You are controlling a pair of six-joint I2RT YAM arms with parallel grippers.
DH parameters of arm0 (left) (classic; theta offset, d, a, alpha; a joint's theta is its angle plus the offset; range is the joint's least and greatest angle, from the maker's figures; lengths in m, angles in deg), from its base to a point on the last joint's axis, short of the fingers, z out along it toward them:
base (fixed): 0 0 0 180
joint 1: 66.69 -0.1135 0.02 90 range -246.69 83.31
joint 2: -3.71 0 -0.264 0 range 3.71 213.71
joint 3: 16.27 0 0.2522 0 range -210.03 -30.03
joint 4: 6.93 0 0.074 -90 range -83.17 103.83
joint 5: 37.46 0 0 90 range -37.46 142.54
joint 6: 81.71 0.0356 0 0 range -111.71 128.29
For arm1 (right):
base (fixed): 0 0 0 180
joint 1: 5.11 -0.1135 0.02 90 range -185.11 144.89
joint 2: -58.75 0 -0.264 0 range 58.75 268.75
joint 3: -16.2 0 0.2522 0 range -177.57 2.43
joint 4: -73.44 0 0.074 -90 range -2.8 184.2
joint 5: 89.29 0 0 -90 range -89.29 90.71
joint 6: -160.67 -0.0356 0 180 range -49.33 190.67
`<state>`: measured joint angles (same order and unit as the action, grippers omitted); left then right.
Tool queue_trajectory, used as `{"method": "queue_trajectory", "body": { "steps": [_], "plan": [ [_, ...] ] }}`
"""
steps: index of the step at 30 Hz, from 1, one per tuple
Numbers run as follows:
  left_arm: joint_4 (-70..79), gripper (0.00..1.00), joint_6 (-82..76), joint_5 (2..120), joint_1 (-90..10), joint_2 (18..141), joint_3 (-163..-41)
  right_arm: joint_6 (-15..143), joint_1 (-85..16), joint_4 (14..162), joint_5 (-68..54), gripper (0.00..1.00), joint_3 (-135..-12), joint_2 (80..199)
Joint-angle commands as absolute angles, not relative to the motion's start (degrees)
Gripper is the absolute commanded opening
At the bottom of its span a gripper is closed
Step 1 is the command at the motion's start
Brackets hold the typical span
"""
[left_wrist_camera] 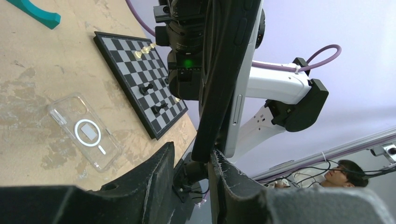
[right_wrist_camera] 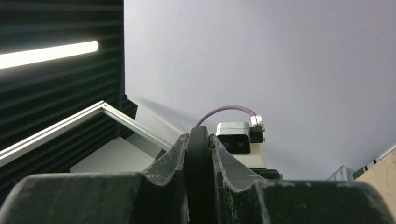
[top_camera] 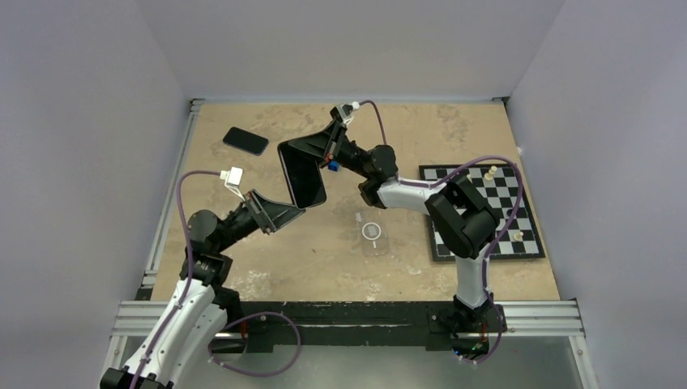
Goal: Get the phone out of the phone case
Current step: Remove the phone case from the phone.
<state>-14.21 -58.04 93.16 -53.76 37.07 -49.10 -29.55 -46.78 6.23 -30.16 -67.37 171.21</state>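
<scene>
my right claw (right_wrist_camera: 199, 142) clamps the phone (top_camera: 301, 174), held up in the air. my left claw (left_wrist_camera: 191, 153) stands narrowly apart around the lower lip of the case (left_wrist_camera: 212, 93). i should pinch only that lip, then peel slowly.

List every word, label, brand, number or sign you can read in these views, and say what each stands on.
No readable text anywhere.
The clear plastic phone case shows only a white ring mark, no letters.
The black-and-white chessboard, the raised black phone and the second black phone lying flat show no lettering.
</scene>
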Motion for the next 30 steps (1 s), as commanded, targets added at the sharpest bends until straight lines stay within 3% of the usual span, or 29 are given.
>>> {"method": "queue_trajectory", "body": {
  "steps": [1,10,17,19,26,30],
  "plan": [
    [-12.8,0.35,-57.9,79.4,-54.7,38.8,-46.6,-36.9,-53.0,-3.6,-29.2,0.00,-69.4,169.2],
    [-21.4,0.40,-58.8,74.9,-54.6,46.4,-44.5,-29.6,-54.4,3.5,-29.3,0.00,-67.5,167.0],
    [-21.9,0.07,-56.6,69.9,-54.6,48.0,-44.7,-25.4,-54.9,9.5,-30.3,0.00,-67.6,165.6],
    [-18.5,0.00,-54.2,65.2,-54.6,46.9,-44.3,-24.9,-54.9,12.5,-30.5,0.00,-67.6,164.6],
    [-1.1,0.00,-40.0,28.2,-51.2,42.1,-45.0,-43.3,-55.5,4.9,-26.9,0.00,-68.5,166.6],
    [0.3,0.00,-36.3,26.6,-51.0,42.3,-46.6,-46.7,-55.4,4.5,-25.0,0.00,-68.5,164.4]
  ]
}}
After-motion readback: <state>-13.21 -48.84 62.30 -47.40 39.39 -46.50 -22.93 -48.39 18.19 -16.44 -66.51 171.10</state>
